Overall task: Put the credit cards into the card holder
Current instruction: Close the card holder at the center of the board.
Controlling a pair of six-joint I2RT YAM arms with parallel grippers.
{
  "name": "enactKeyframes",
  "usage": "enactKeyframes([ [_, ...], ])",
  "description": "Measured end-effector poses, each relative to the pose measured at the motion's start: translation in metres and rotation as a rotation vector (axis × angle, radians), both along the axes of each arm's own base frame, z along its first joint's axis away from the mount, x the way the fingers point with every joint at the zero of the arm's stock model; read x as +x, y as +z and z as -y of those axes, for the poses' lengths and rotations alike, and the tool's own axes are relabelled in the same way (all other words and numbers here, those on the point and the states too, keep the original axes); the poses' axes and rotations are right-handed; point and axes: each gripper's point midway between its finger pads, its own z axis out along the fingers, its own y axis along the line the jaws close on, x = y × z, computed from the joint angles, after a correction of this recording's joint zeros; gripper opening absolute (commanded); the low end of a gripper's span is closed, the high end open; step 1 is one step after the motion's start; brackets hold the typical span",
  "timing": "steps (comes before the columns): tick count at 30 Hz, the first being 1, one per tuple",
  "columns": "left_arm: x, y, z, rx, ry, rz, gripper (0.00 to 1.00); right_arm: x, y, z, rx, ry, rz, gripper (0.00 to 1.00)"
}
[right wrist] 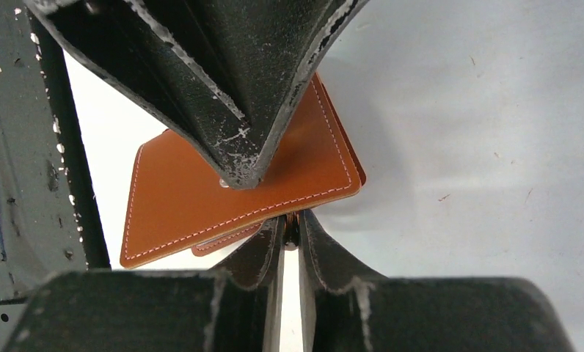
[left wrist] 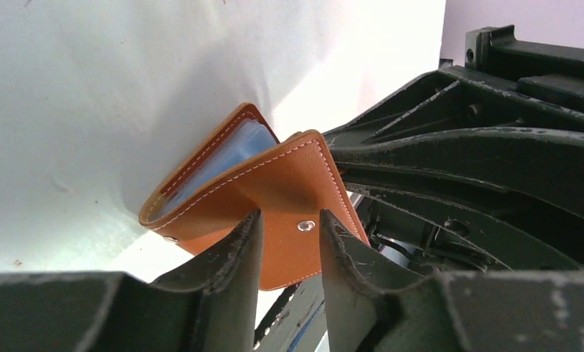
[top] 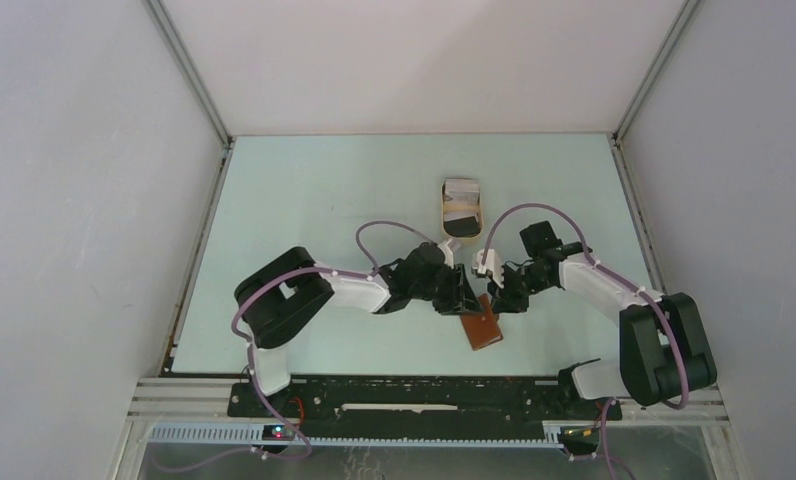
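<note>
The reddish-brown card holder (top: 484,327) is held up between my two grippers. In the left wrist view it (left wrist: 274,183) stands partly unfolded, with a pale blue inside and a metal snap on the near flap. My left gripper (left wrist: 287,216) is narrowly open, its fingertips against that flap on either side of the snap; in the top view it (top: 464,298) is at the holder's far left corner. My right gripper (right wrist: 290,220) is shut on a thin edge of the card holder (right wrist: 201,205). The credit cards (top: 461,205), white, grey and black, lie in the tan tray.
The tan oval tray (top: 442,208) sits at mid-table, just beyond the grippers. The left gripper's fingers (right wrist: 238,147) press down over the holder in the right wrist view. The right arm's black frame (left wrist: 480,161) fills the right of the left wrist view. Walls enclose the table.
</note>
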Motion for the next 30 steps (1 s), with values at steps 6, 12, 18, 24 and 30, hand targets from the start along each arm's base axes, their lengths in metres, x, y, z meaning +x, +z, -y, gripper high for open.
enactKeyframes([
  [6,0.005,-0.009,0.004,0.04,0.003,-0.008,0.28,0.002,-0.004,0.001,-0.009,-0.027,-0.036,0.18],
  [12,0.01,-0.017,0.004,0.081,0.008,0.007,0.24,0.007,-0.007,0.005,-0.03,-0.096,-0.07,0.22],
  [18,0.014,-0.023,0.0,0.113,0.025,0.028,0.23,0.014,-0.005,0.01,-0.032,-0.168,-0.093,0.29],
  [24,0.016,-0.023,0.0,0.117,0.03,0.036,0.22,0.019,-0.003,0.015,-0.035,-0.231,-0.116,0.3],
  [30,0.019,-0.024,-0.001,0.119,0.043,0.046,0.22,0.024,-0.003,0.019,-0.054,-0.281,-0.131,0.34],
])
